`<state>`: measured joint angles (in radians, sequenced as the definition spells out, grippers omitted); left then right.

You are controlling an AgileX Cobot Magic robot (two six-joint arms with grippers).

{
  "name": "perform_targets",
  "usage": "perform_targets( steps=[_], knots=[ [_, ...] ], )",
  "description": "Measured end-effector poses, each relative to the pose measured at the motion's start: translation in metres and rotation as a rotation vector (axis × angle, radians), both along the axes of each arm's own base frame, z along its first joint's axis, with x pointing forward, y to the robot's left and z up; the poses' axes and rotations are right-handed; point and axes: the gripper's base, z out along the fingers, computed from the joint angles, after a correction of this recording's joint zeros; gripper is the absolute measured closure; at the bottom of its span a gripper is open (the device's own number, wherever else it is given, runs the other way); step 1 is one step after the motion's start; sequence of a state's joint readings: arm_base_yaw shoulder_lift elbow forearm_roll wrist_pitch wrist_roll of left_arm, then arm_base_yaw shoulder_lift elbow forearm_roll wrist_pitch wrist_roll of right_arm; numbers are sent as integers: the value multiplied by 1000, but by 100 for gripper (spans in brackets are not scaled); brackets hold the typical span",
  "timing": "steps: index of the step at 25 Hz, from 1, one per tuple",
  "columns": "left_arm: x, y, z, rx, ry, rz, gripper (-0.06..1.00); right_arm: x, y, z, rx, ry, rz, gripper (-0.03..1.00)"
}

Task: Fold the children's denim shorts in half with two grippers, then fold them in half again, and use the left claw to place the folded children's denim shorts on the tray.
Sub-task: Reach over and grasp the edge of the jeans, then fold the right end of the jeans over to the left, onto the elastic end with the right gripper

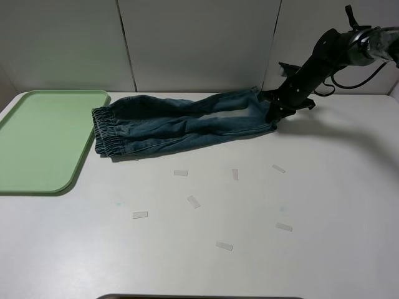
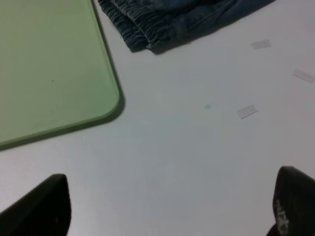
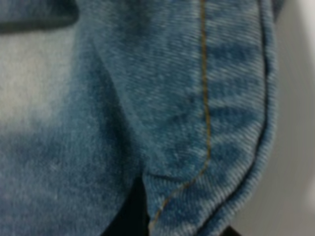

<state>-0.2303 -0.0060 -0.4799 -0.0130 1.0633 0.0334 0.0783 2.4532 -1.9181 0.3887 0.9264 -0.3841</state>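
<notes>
The children's denim shorts (image 1: 181,124) lie flat on the white table, folded lengthwise, with the elastic waistband at the left beside the tray (image 1: 80,163). My right gripper (image 1: 272,113) is down on the right end of the shorts at the leg hems. In the right wrist view the denim (image 3: 162,118) fills the frame very close, covering the fingers, and the gripper looks shut on it. My left gripper (image 2: 167,211) is open and empty, over bare table near the tray's corner (image 2: 106,105), with the waistband (image 2: 147,29) ahead. It is out of the high view.
Several small pale tape strips (image 1: 194,201) lie scattered on the table in front of the shorts; some also show in the left wrist view (image 2: 246,111). White wall panels stand behind the table. The pale green tray holds nothing.
</notes>
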Motion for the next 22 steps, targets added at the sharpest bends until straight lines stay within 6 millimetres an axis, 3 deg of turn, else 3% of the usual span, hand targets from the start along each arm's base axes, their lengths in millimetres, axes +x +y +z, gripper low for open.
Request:
perform_targets(
  steps=[6, 11, 16, 22],
  knots=[
    [0, 0, 0, 0, 0, 0, 13, -16, -4, 24, -89, 75, 35, 93],
    [0, 0, 0, 0, 0, 0, 13, -42, -14, 42, -143, 81, 27, 93],
    [0, 0, 0, 1, 0, 1, 13, -74, -42, 57, -167, -12, -62, 93],
    [0, 0, 0, 1, 0, 1, 13, -119, -81, 60, -228, -116, -159, 93]
  ],
)
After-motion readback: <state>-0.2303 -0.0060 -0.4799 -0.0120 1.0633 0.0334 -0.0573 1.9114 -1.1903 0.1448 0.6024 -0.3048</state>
